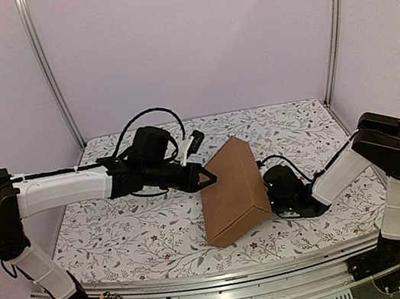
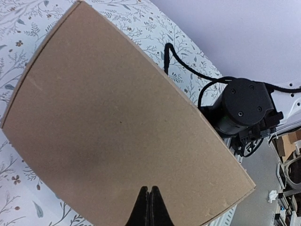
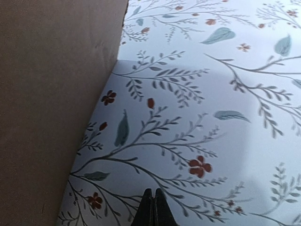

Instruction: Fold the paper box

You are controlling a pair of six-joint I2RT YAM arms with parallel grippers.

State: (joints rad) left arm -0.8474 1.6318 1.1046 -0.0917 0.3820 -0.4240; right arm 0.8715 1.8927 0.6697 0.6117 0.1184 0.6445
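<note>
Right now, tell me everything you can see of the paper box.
The paper box is plain brown cardboard, unprinted, folded shut into a shallow rectangle. It is tipped up on the floral table. The shut left gripper points at its left long edge; the shut right gripper sits low beside its right wall. Contact cannot be confirmed.
</note>
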